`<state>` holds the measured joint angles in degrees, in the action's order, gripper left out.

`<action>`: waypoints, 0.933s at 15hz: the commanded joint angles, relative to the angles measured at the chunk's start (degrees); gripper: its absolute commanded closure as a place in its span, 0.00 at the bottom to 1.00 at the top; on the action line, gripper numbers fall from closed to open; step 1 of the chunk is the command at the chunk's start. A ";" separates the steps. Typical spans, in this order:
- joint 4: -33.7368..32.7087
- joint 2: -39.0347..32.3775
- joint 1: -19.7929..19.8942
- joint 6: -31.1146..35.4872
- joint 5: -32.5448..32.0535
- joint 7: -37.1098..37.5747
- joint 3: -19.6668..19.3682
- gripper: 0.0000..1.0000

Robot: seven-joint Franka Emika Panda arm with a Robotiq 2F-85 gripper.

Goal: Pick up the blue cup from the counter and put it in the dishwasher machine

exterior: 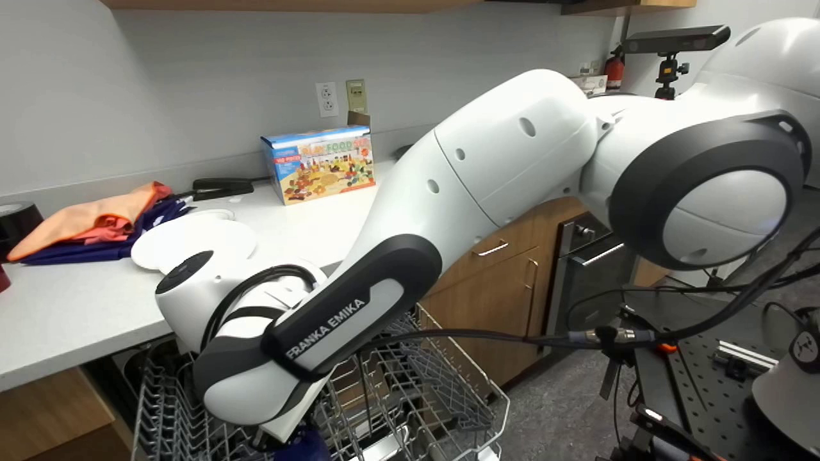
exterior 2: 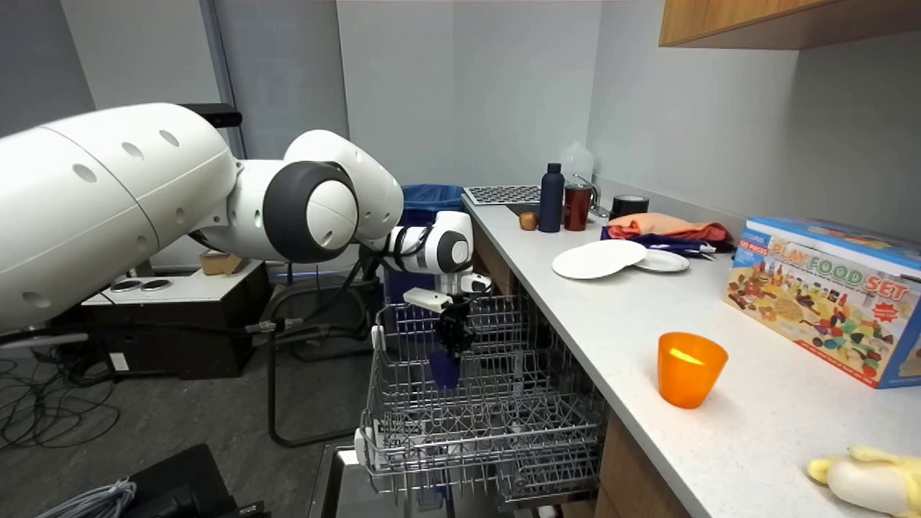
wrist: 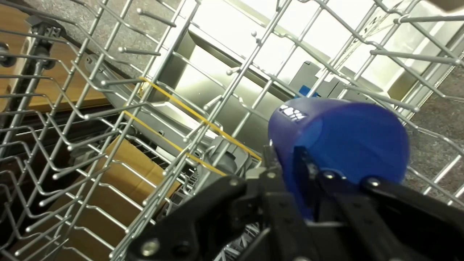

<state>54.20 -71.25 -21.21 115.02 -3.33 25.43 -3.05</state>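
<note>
The blue cup point(wrist: 351, 141) is in my gripper point(wrist: 285, 154), its open mouth facing the wrist camera. One finger is inside the cup and one outside, opening, with its wall between them. In an exterior view the cup point(exterior 2: 445, 370) hangs under the gripper point(exterior 2: 455, 331), within the outline of the dishwasher machine's pulled-out upper rack point(exterior 2: 489, 437). Whether it touches the wires cannot be told. In an exterior view only part of the cup point(exterior: 304, 447) shows at the bottom edge. The white counter point(exterior 2: 597, 338) runs beside the rack.
The counter bears an orange cup point(exterior 2: 689, 374), white plates point(exterior 2: 597, 260), a play food box point(exterior 2: 820, 302), folded cloths point(exterior 2: 669, 226) and a dark bottle point(exterior 2: 552, 198). Upright rack tines point(wrist: 137, 52) surround the cup. A black-fronted oven point(exterior: 586, 282) is farther along the cabinets.
</note>
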 commanded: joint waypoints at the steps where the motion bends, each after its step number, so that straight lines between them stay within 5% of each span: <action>1: 0.00 -0.06 -0.15 0.57 -0.15 0.33 -0.20 0.49; 7: 0.04 -0.08 -0.20 0.93 -0.23 0.40 -0.28 0.03; 8: 0.04 -0.09 -0.30 1.02 -0.29 0.84 -0.47 0.00; 9: 0.14 -0.01 -0.03 0.17 0.00 0.02 0.00 0.13; 11: 0.14 -0.01 -0.03 0.19 0.00 0.04 0.00 0.00; 14: 0.14 -0.01 -0.03 0.20 0.00 0.05 0.00 0.00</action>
<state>54.35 -71.26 -21.24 115.22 -3.33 25.47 -3.06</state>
